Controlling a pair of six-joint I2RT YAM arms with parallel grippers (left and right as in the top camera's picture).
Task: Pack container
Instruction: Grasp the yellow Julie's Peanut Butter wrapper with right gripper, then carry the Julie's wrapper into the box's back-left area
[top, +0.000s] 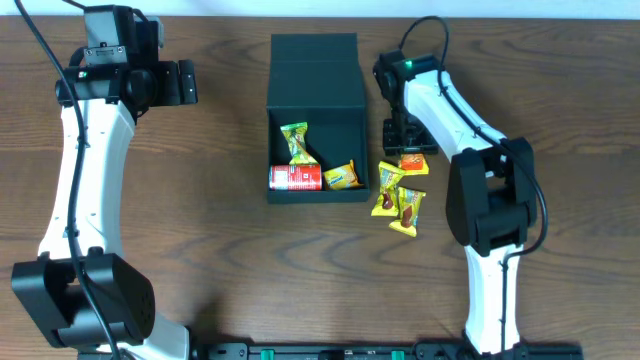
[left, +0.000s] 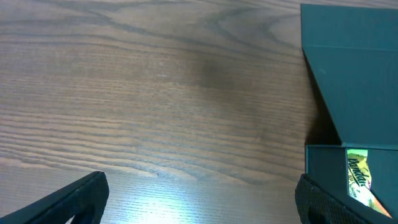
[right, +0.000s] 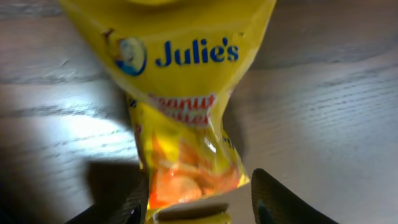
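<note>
- While the yellow snack packet is flanked by the fingers of the right gripper, a firm pinch cannot be confirmed.
- The left gripper is held wide open.
- The container is seen between both grippers, lid open, nearer the right one.

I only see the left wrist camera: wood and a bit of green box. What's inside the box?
Observer: Overhead, the box holds a red can, a green snack and a small yellow snack.
Operator: Any snacks left outside?
Observer: Yes, loose packets lie on the table just right of the box.
Operator: What's the other arm doing?
Observer: The right gripper is down there, its fingers either side of a yellow Julie's packet.
</note>
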